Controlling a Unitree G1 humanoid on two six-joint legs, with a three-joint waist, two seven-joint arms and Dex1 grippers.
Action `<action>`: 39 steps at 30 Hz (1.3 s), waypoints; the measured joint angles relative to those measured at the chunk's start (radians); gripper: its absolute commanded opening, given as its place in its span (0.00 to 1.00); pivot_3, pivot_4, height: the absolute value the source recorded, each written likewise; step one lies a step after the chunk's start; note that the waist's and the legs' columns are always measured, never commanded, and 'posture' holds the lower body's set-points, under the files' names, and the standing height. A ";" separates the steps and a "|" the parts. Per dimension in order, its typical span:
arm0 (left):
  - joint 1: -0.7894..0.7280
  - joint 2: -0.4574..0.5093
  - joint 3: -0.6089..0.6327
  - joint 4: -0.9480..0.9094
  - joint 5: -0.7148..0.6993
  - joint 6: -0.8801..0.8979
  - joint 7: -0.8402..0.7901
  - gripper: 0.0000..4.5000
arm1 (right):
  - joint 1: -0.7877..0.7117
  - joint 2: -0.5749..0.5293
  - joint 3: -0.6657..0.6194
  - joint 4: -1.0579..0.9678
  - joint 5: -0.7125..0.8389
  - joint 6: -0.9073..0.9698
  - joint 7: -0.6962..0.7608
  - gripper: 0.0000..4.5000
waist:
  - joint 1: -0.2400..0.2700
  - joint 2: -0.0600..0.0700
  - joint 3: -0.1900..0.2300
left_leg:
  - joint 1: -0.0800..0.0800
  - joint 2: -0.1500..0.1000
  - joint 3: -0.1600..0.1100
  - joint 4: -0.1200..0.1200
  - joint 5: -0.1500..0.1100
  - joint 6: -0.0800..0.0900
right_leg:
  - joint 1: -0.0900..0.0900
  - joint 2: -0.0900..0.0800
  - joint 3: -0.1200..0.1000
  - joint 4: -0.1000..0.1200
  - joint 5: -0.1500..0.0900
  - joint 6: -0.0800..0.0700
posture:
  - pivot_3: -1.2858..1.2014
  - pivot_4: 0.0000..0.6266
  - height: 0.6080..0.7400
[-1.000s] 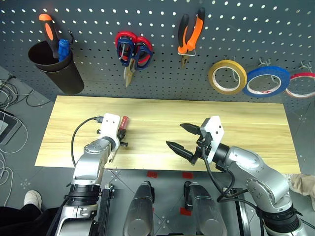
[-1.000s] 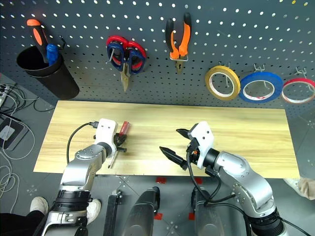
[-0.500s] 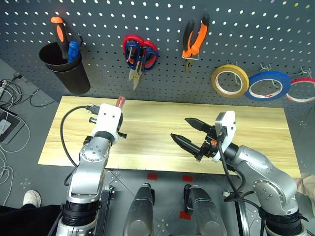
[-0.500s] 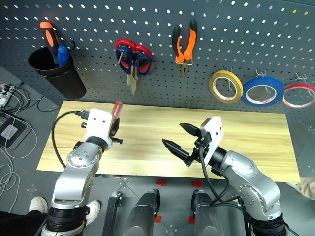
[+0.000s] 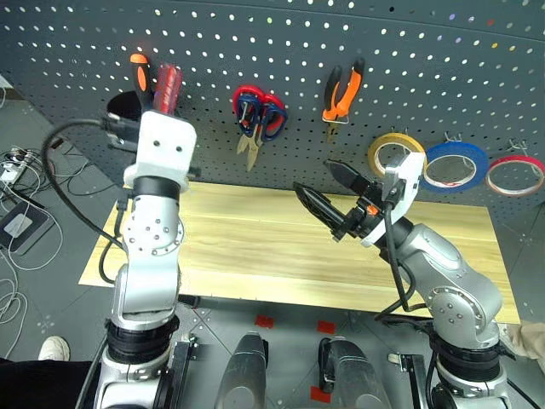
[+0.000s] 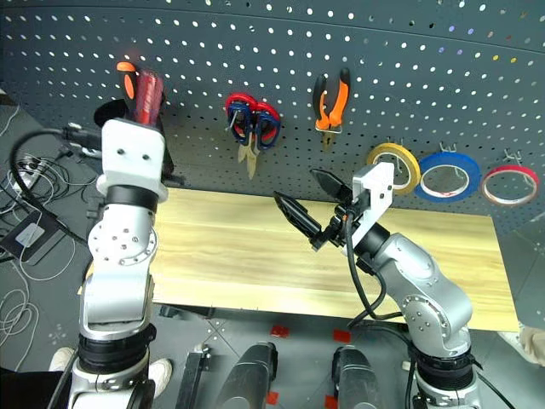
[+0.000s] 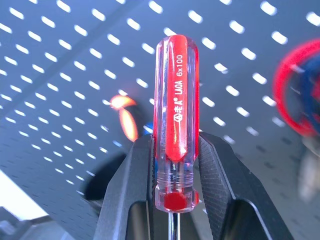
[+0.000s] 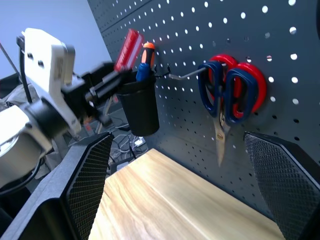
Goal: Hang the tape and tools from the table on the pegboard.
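I read the left pincer (image 7: 172, 165) as clamped on the red-handled screwdriver (image 7: 175, 115): both black fingers (image 7: 132, 185) press the clear-red handle at its lower end, just above the collar where the steel shaft begins. The handle stands upright between the fingers and projects well beyond their tips. From the head camera, the left arm is raised in front of the pegboard (image 5: 426, 51), with the red handle showing above the white wrist housing, just beside the orange-and-black-handled screwdriver (image 5: 139, 72) that stands in the black cup (image 8: 140, 107) hung on the panel. I cannot tell whether the held tool touches the cup.

The right pincer (image 5: 328, 189) is spread wide and holds nothing; its two pointed fingers hang above the tabletop (image 5: 255, 256), directed toward the board.

On the pegboard I see, hung on hooks:
- one pair of scissors (image 5: 258, 115) with red and dark blue handles, blades pointing down;
- the orange-and-black-handled pliers (image 5: 342, 89), jaws down, to the right of the scissors;
- the yellow roll (image 5: 393, 153), the blue tape (image 5: 454, 166) and the red roll (image 5: 515, 175), side by side in a row at the right end.

The light wood tabletop carries no tool that I can see.
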 measured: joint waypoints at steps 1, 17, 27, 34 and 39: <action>-0.029 0.006 0.004 0.012 0.001 -0.004 0.000 0.20 | -0.011 0.005 -0.003 0.001 0.006 -0.001 -0.006 1.00 | 0.000 0.000 -0.001 | 0.000 0.000 0.000 0.000 0.000 0.000 | 0.000 0.000 0.000 0.000 0.000 0.000 | 0.60 0.31 1.00; -0.357 0.057 0.062 0.379 -0.002 -0.233 0.060 0.20 | -0.145 0.051 -0.009 0.031 0.006 -0.004 -0.082 1.00 | -0.002 -0.001 -0.023 | 0.000 0.000 0.001 0.001 0.000 0.000 | -0.001 0.001 0.001 0.000 0.000 0.000 | 0.59 0.28 1.00; -0.305 0.072 0.096 0.458 -0.009 -0.309 0.093 0.20 | -0.145 0.058 0.005 0.046 -0.009 -0.015 -0.100 1.00 | -0.003 -0.001 -0.025 | 0.000 0.000 0.001 0.002 0.000 0.000 | -0.001 0.001 0.001 0.002 0.000 0.000 | 0.59 0.29 1.00; -0.306 0.071 0.099 0.519 -0.022 -0.355 0.107 0.20 | -0.149 0.073 0.005 0.065 -0.026 -0.028 -0.106 1.00 | -0.003 -0.001 -0.025 | 0.000 0.000 0.001 0.002 0.000 0.000 | -0.001 0.001 0.001 0.008 0.000 0.000 | 0.59 0.31 1.00; -0.346 0.073 0.100 0.582 -0.026 -0.407 0.126 0.20 | -0.146 0.080 0.005 0.063 -0.026 -0.027 -0.120 1.00 | -0.005 -0.001 -0.025 | 0.001 0.000 0.001 0.002 0.000 0.000 | -0.001 0.001 0.001 0.009 0.000 0.000 | 0.58 0.33 1.00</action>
